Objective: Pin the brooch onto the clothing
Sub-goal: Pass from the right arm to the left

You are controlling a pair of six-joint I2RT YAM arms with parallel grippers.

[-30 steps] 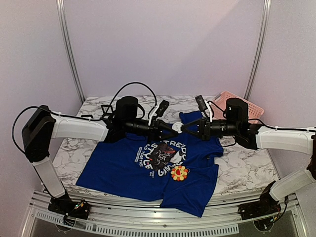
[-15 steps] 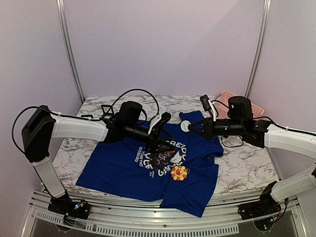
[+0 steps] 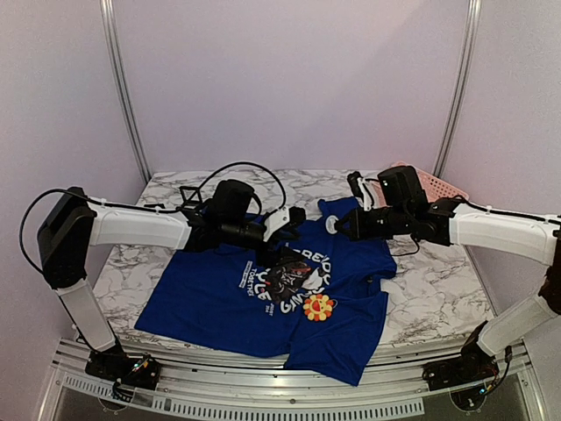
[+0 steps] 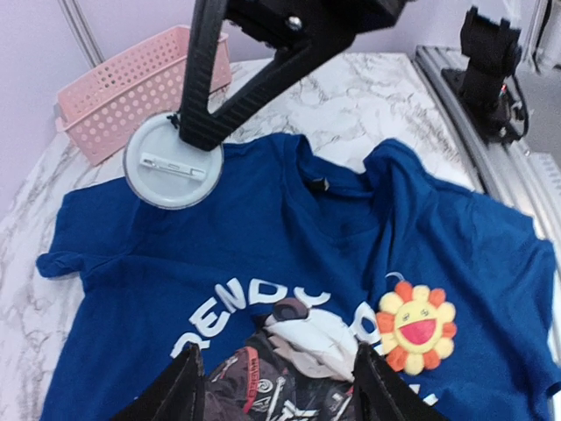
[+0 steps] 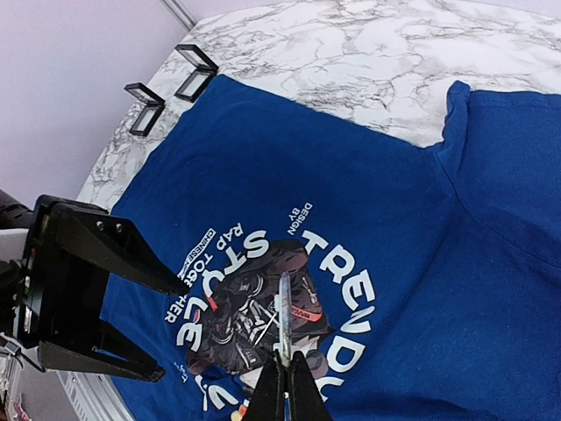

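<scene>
The clothing, a royal blue T-shirt (image 3: pixel 219 298) (image 4: pixel 263 228) (image 5: pixel 351 175), lies flat on the marble table with its panda print facing up. The flower-shaped brooch (image 3: pixel 318 306) (image 4: pixel 415 326) rests on the shirt just right of the print. My right gripper (image 3: pixel 338 226) (image 4: pixel 188 136) (image 5: pixel 282 386) is shut on the rim of a round white badge (image 3: pixel 330 225) (image 4: pixel 171 167) (image 5: pixel 284 320) with a pin bar on its back, held above the shirt's collar area. My left gripper (image 3: pixel 294 235) (image 4: pixel 276 386) (image 5: pixel 171 329) hangs open and empty over the print, apart from the badge.
A pink perforated basket (image 3: pixel 434 184) (image 4: pixel 131 83) stands at the back right corner. Two small black square frames (image 3: pixel 188 193) (image 5: pixel 145 105) sit at the back left by the shirt's hem. Metal rails run along the table's near edge.
Both grippers met at the badge a second ago. The left one has since opened, let go and drawn back to the left. The right one kept the badge and shifted slightly right.
</scene>
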